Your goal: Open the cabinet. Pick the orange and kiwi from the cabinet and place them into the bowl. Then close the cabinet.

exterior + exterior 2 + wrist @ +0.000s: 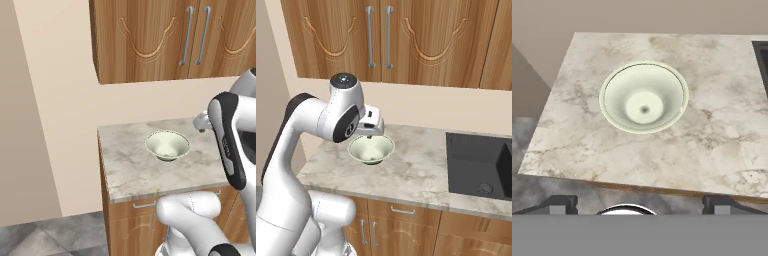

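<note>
The cabinet [145, 45] [331, 45] hangs on the wall above the counter. Both doors are shut, and their silver bar handles [187, 35] [370, 37] meet at the middle. The orange and the kiwi are out of view. The bowl [156, 141] [358, 148] [614, 95] stands empty and upright on the marble counter. My gripper [371, 133] [639, 205] hangs in front of the counter, short of the bowl, and points down. It is open, with its fingertips [562, 204] wide apart and nothing between them. In the left base view my forearm covers most of the hand [201, 121].
The marble counter [125, 165] [712, 125] ends at a free left edge beside a beige wall. A dark sink [481, 162] [761, 55] lies to the right of the bowl. Below the counter are wooden drawers and doors [144, 204].
</note>
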